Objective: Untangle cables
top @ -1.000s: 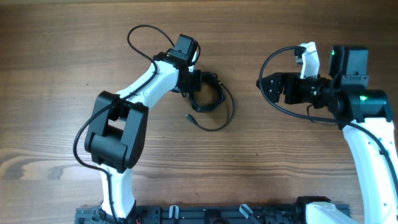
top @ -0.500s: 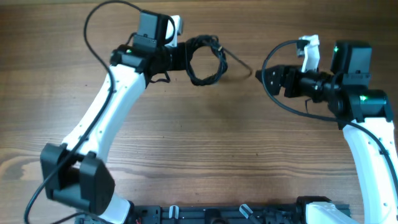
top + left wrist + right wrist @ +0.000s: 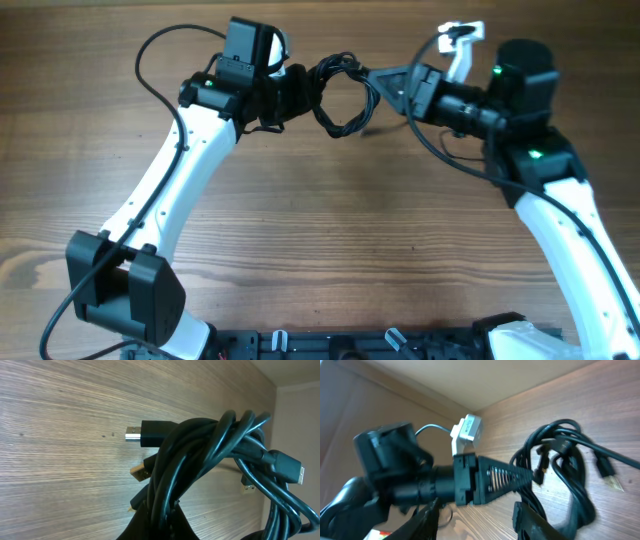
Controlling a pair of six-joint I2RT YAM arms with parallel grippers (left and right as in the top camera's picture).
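The cables point(image 3: 343, 100) form a tangled black coil held up over the far middle of the table. My left gripper point(image 3: 292, 90) is shut on the coil's left side. In the left wrist view the bundle point(image 3: 210, 445) rises from between the dark fingers point(image 3: 155, 527), with a metal-tipped plug point(image 3: 136, 436) sticking out to the left. My right gripper point(image 3: 380, 78) reaches in from the right, its tips at the coil's right edge. In the right wrist view its jaws point(image 3: 476, 506) stand apart. The coil point(image 3: 565, 465) lies beside the right-hand finger point(image 3: 527, 517), and nothing is clamped.
The wooden table point(image 3: 330, 230) lies below both arms. A thick black arm wire point(image 3: 150, 60) loops out behind the left arm, and another point(image 3: 450, 160) hangs under the right wrist. A black rail point(image 3: 350, 345) runs along the front edge.
The left arm lifted the coil off the table and carried it toward the far side. The right gripper swung left and up to the coil's right edge, and its jaws have narrowed.
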